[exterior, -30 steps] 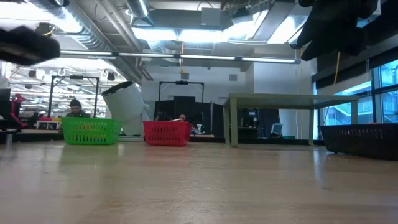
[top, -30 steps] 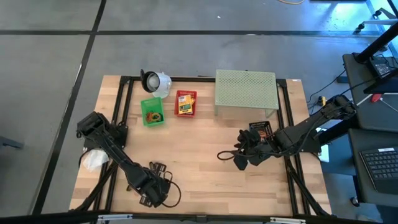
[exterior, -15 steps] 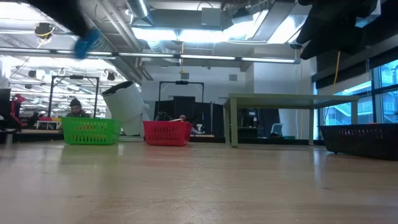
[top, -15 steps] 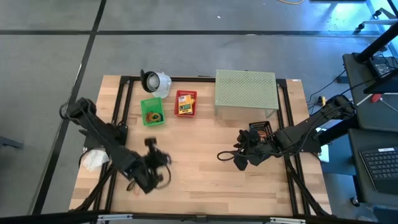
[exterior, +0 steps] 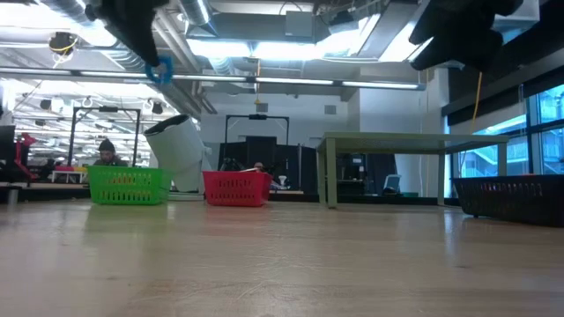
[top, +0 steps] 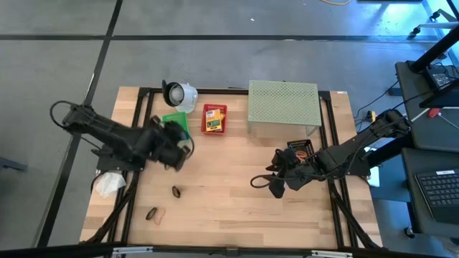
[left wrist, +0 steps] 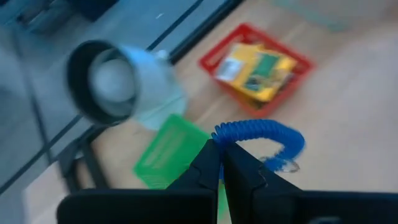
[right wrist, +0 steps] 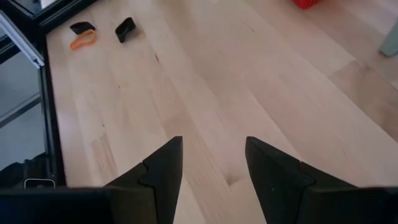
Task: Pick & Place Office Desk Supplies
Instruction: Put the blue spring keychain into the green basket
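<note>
We see the left gripper (top: 174,145) has swung from the table's 7 o'clock corner up beside the green mesh basket (top: 175,120) at 10 o'clock, pinching a blue coiled band (left wrist: 264,137), while the right gripper (right wrist: 211,180) hovers spread at 3 o'clock.

Blue coiled band (left wrist: 261,138) hangs pinched (aloft); crayon box (left wrist: 256,66) in red basket (left wrist: 214,70)
</note>
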Available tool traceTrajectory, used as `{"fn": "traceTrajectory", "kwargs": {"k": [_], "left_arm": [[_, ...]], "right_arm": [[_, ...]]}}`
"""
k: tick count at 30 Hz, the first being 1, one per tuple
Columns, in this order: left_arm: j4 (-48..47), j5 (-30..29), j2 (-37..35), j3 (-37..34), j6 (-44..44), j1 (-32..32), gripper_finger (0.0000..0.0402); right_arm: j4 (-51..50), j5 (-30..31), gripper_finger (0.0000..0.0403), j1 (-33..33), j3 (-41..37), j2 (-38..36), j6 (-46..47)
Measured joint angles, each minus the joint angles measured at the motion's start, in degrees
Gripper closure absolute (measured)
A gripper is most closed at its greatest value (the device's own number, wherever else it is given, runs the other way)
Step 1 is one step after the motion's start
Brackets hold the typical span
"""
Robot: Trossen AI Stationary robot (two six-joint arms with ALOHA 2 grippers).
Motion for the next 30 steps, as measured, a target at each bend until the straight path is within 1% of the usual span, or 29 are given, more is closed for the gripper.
{"fn": "traceTrajectory", "kwargs": {"k": [4,7,10,12,15,17,20,25,30], "left_arm": [[-0.8,3.2,-1.8,-1.2,4.1,9.1,0.0399],[4.7,5.1,-3.5,-5.8,7.7,15.2,0.04],[14.2,9.5,-5.4,-12.2,13.8,20.8,0.04],[19.0,11.3,-6.4,-15.8,16.8,23.9,0.04],[19.8,12.2,-7.7,-19.8,17.9,28.7,0.04],[19.8,15.1,-8.1,-22.1,18.0,31.6,0.04],[20.0,20.0,-8.2,-25.4,19.0,33.7,0.04],[24.8,20.0,-8.2,-28.6,20.7,33.7,0.04],[28.7,21.3,-8.2,-28.9,24.2,35.0,0.04]], "right_arm": [[0.5,0.0,0.0227,0.0,0.0,0.0,-0.5],[0.5,0.3,0.0227,0.0,0.0,0.0,-0.9],[0.5,0.9,0.0227,0.0,0.0,0.0,-1.2],[0.5,0.9,0.0227,0.0,0.0,0.0,-1.3],[0.5,1.0,0.0227,0.0,0.0,0.0,-1.3],[0.5,1.0,0.0227,0.0,0.0,0.0,-1.3],[0.5,1.1,0.0227,0.0,0.0,0.0,-1.7],[0.7,1.9,0.0227,0.0,0.0,0.0,-1.9],[1.8,2.6,0.0227,0.0,0.0,0.0,-2.0]]}}
